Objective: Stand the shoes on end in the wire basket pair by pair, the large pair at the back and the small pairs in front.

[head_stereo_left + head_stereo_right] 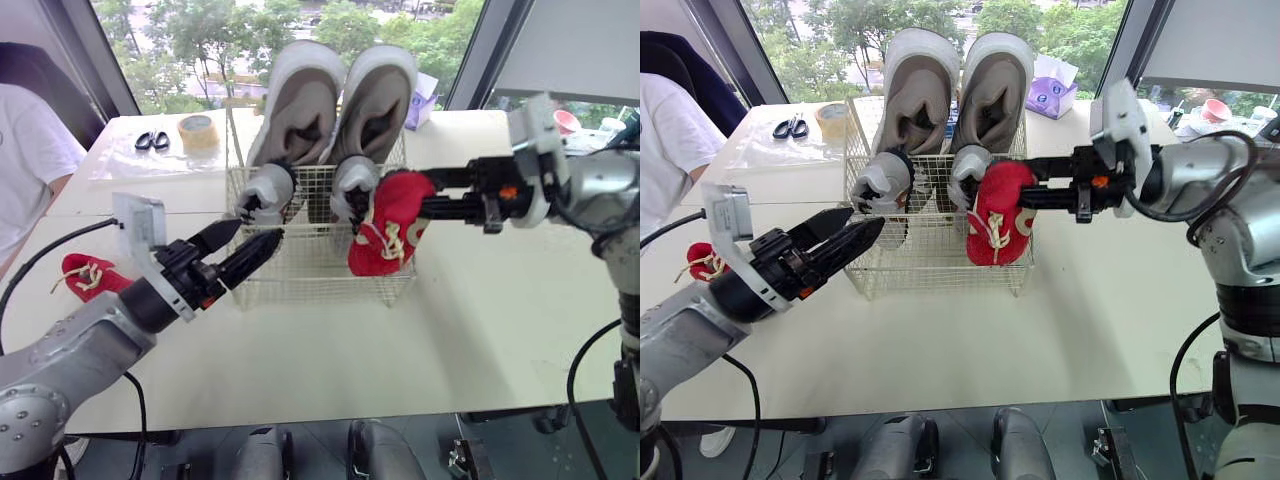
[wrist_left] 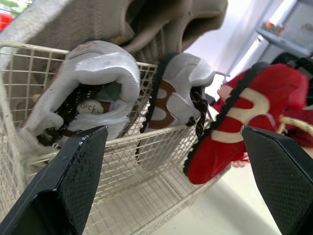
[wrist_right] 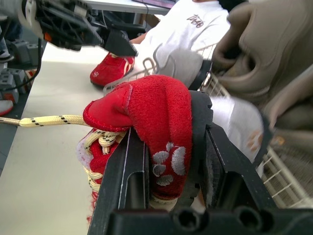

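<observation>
White table (image 1: 480, 330) by window (image 1: 180, 40). Right gripper (image 1: 428, 195) clamped red shoe (image 1: 385, 235) at front of wire basket (image 1: 300, 275). Left gripper (image 1: 255, 238) gaped wide, empty.

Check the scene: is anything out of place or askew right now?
One red shoe lies alone on the table, left of the wire basket; its mate is clamped in the right gripper at the basket's front right corner.

Shoes and basket, frame centre.
The wire basket (image 1: 320, 280) holds the large grey pair (image 1: 300, 100) on end at the back, with a small white pair (image 1: 265, 190) in front. One red shoe (image 1: 388, 230) hangs at its right front corner. A second red shoe (image 1: 90, 275) lies at centre left.
</observation>
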Tool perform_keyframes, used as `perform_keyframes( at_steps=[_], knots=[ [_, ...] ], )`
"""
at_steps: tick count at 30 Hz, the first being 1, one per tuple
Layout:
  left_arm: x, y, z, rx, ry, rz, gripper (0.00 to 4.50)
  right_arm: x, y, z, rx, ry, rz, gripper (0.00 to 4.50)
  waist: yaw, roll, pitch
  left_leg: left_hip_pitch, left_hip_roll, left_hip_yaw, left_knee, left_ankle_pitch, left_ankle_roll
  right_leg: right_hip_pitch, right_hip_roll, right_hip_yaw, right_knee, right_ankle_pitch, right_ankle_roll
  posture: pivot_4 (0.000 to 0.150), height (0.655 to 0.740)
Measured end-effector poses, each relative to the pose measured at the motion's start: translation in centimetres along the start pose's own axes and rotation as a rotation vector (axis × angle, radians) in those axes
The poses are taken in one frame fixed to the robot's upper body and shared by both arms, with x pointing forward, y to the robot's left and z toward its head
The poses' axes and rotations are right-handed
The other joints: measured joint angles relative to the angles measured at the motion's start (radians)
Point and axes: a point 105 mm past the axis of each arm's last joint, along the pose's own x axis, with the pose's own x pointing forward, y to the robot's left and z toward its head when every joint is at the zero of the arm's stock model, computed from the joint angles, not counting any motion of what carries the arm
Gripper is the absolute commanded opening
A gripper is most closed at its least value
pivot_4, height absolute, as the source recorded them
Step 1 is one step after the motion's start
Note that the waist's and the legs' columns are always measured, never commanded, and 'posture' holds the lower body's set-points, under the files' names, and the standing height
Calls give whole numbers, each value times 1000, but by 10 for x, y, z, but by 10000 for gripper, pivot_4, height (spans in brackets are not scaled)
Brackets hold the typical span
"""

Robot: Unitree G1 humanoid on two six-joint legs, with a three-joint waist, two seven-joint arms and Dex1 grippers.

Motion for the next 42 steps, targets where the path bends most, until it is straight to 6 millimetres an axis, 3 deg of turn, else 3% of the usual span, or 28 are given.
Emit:
perform_keyframes(
  at_steps=[4,7,11,12,18,23,28,30,32,35,37,39,42],
  knots=[
    [2,5,8,-2,-17,-7,44584,2,-2,-15,20,-7,-11,11134,0,0,0,0,0,0,0,0,0,0,0,0,0,0,0,1500,7400],
    [3,6,10,-8,-23,-17,45000,4,-4,-24,42,-7,-16,21704,0,0,0,0,0,0,0,0,0,0,0,0,0,1,1,1500,7400],
    [2,7,10,-16,-11,-29,45000,3,-3,-25,52,-16,-3,41712,-1,0,0,0,0,0,0,0,0,0,0,0,0,1,1,1500,7400],
    [2,8,10,-18,-10,-30,45000,3,-3,-25,51,-17,-1,44870,-1,0,0,0,0,0,0,0,0,0,0,0,0,1,1,1500,7400],
    [-3,12,12,-45,14,-48,45000,-7,-3,-24,110,8,-9,44870,-1,0,0,0,0,0,0,0,0,0,0,0,0,0,0,1500,7400],
    [-12,11,15,-83,40,-84,45000,-22,-1,-6,145,-22,-30,44870,-1,0,0,0,0,0,0,0,0,0,0,0,0,0,0,1500,7400],
    [-16,12,15,-96,56,-87,45000,-32,2,26,152,-87,-11,44870,-1,0,0,1,0,0,0,0,0,0,0,0,0,0,-1,1500,7400],
    [-16,19,21,-105,53,-59,45000,-33,-3,52,89,-135,-13,44870,-3,2,1,0,1,1,0,0,0,-2,0,1,1,0,-2,1500,7400],
    [-19,31,34,-99,24,8,45000,-35,-3,79,31,-182,13,44870,-3,1,1,0,2,0,-1,0,0,-2,1,0,1,0,-2,1500,7400],
    [-27,56,60,-47,-34,168,45000,-29,7,90,26,-186,97,44870,-2,1,1,0,2,0,-1,0,0,-2,1,0,0,0,-2,1500,7400],
    [-40,78,78,24,-29,353,45000,-15,22,81,42,-122,216,44870,-5,1,1,0,2,1,-1,0,0,-2,1,0,0,0,-2,1500,7400],
    [-64,107,84,76,62,600,45000,-3,38,65,49,-42,353,44870,-9,2,1,0,2,2,-2,0,0,-3,0,0,0,0,-1,1500,7400],
    [-96,137,80,37,123,861,45000,3,38,49,30,16,415,44870,-9,1,2,0,2,3,-2,0,0,-4,-1,1,1,0,0,1500,7400]
  ],
)
